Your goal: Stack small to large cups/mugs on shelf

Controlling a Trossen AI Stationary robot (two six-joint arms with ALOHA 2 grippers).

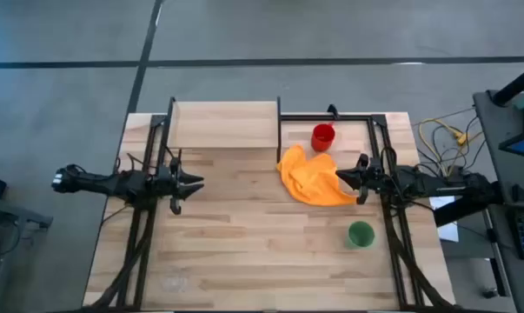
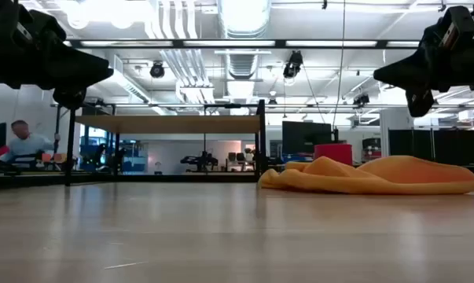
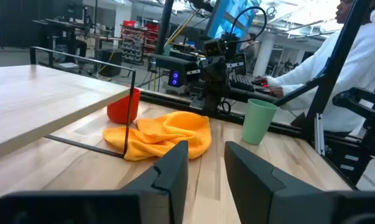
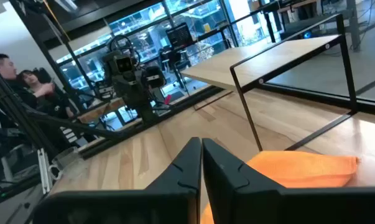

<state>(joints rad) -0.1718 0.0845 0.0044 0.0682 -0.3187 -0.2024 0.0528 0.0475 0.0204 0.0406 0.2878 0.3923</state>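
While my left tool waits slightly parted and my right tool pressed together, both empty at the counter's side edges, the red mug sits beside the shelf, the green cup near the right edge.

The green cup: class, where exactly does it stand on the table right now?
In the high view the green cup stands upright on the table's right side, below the orange cloth in the picture and just below the right gripper, apart from both.

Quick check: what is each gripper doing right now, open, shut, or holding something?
Left gripper: open, fingers apart, holding nothing.
Right gripper: shut, fingers together, holding nothing.
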